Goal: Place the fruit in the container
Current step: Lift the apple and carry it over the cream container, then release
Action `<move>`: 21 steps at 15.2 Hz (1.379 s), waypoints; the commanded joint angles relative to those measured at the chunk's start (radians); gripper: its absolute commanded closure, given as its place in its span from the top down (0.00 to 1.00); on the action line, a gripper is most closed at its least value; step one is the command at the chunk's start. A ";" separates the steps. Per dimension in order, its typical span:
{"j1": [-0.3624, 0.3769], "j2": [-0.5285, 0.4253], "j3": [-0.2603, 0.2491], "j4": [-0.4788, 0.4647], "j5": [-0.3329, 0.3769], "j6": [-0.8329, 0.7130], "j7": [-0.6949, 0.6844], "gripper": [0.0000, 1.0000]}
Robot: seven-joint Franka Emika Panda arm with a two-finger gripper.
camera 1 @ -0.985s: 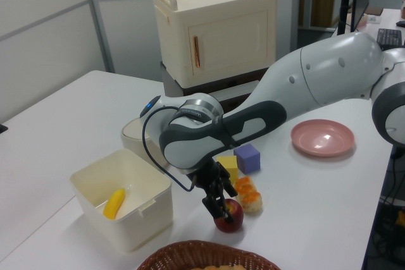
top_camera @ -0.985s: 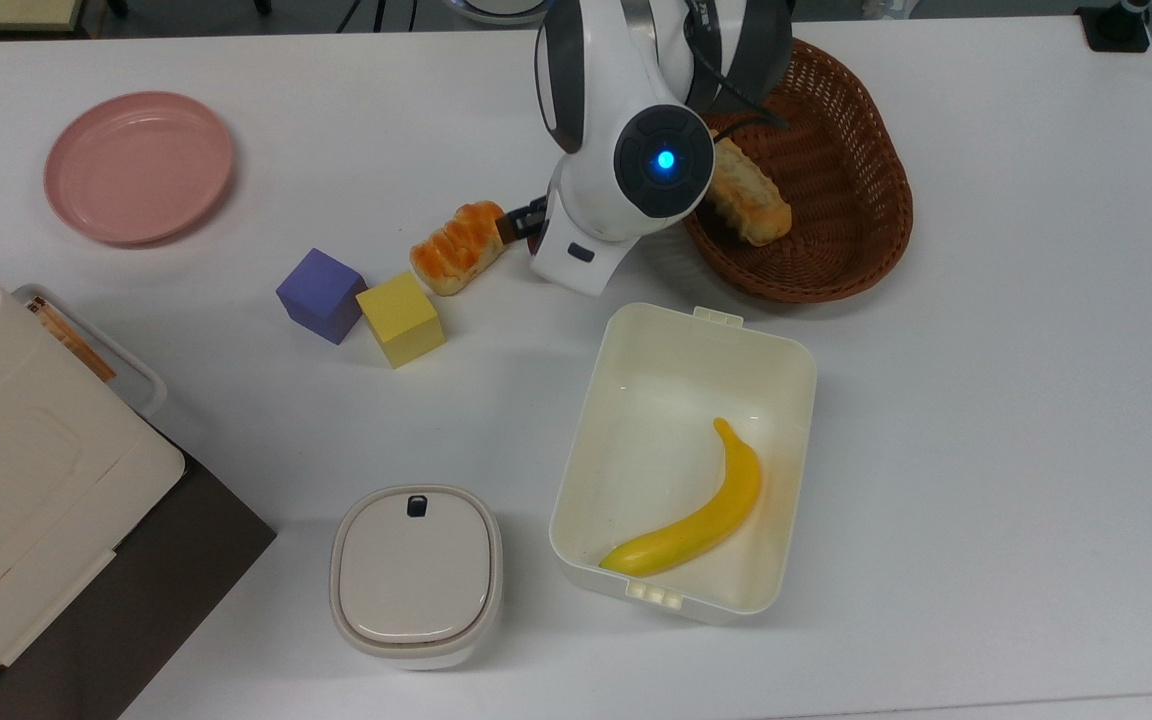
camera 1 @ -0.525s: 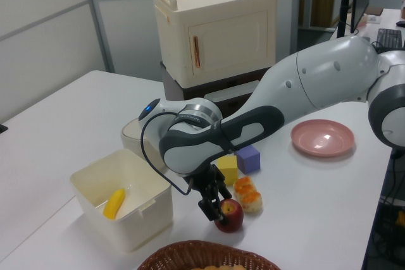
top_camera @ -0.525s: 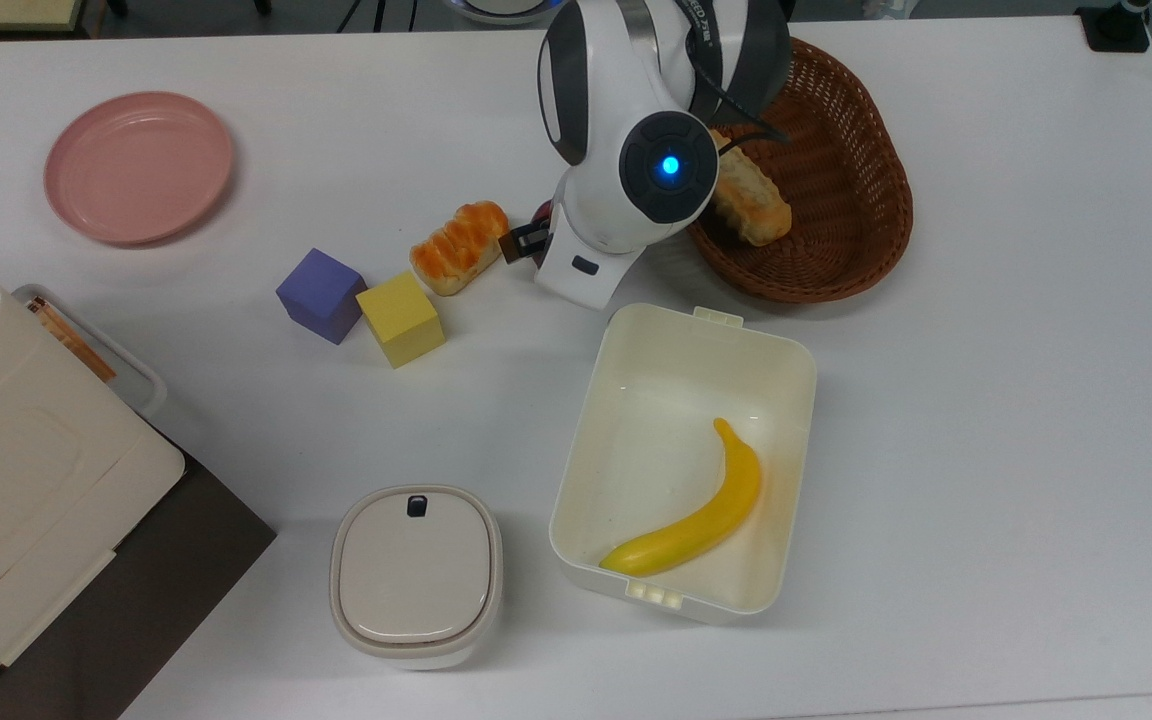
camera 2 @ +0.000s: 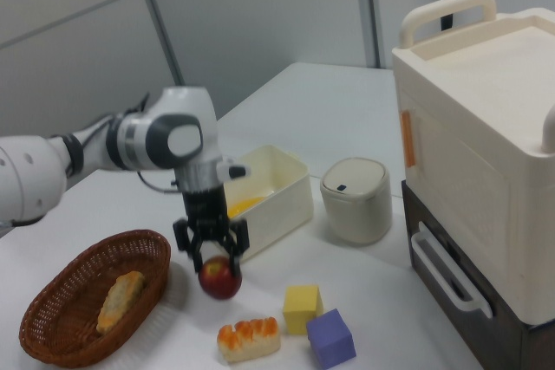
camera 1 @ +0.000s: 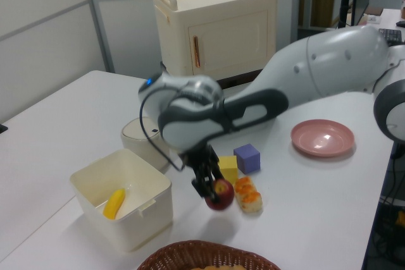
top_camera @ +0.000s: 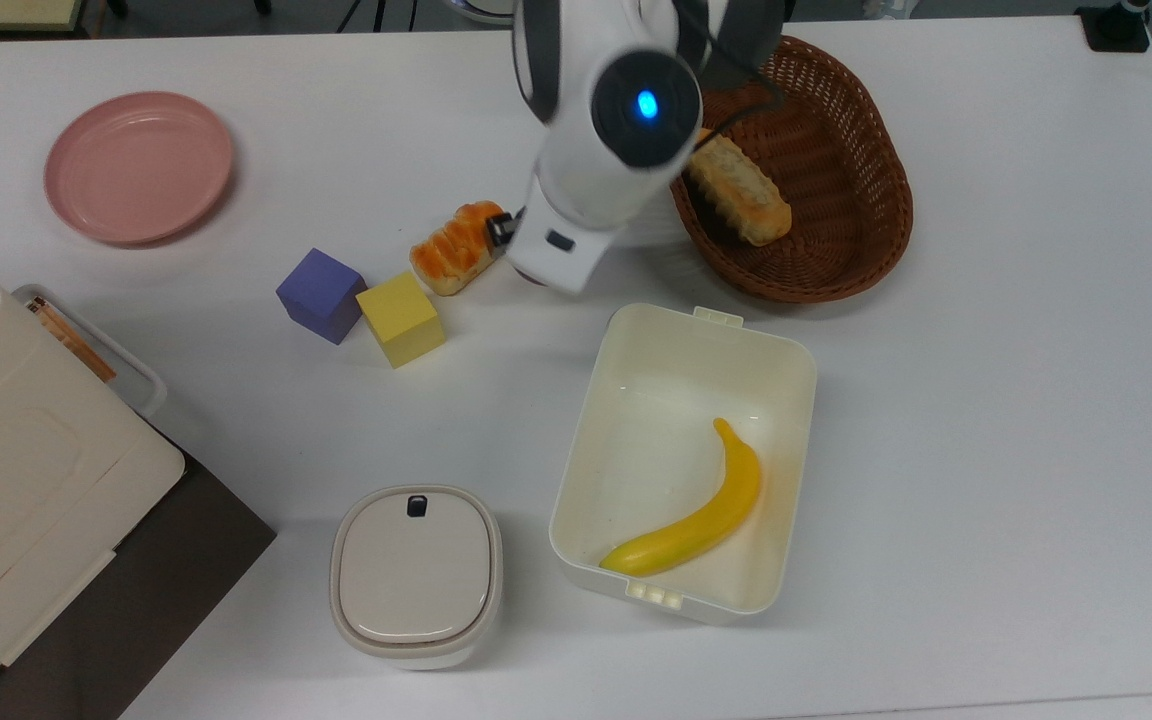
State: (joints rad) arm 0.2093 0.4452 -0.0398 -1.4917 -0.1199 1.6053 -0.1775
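Note:
In the left view my gripper (camera 1: 209, 190) is shut on the dark-red apple (camera 1: 223, 199) and holds it just above the table. The right view shows the gripper (camera 2: 215, 258) clamping the apple (camera 2: 220, 280) from above, clear of the surface. In the top view the arm's white wrist covers the apple. The cream-white tub (top_camera: 804, 385) stands toward the top view's bottom right of the wrist; its wall (camera 1: 136, 220) is to the left view's left of the apple. In the right view the tub (camera 2: 279, 204) sits just behind the gripper.
A yellow banana (top_camera: 698, 520) lies in the tub. A glazed bread roll (top_camera: 454, 250), a yellow cube (top_camera: 399, 318) and a purple cube (top_camera: 321, 295) sit beside the wrist. A wicker basket (top_camera: 836, 240) holds a bread. A pink plate (top_camera: 139, 165), a lidded white box (top_camera: 416, 575) and a cabinet (top_camera: 16, 470) stand further off.
The gripper has lifted the apple off the table. The wrist has risen and shifted slightly toward the top view's left.

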 commanded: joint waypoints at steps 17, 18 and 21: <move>0.071 -0.020 0.009 0.090 0.146 0.470 0.613 1.00; 0.068 -0.022 0.009 0.090 0.143 0.469 0.607 1.00; 0.061 -0.036 -0.005 0.091 0.143 0.452 0.589 1.00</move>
State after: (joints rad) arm 0.2743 0.4383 -0.0289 -1.3896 0.0366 2.0595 0.4193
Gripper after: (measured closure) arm 0.000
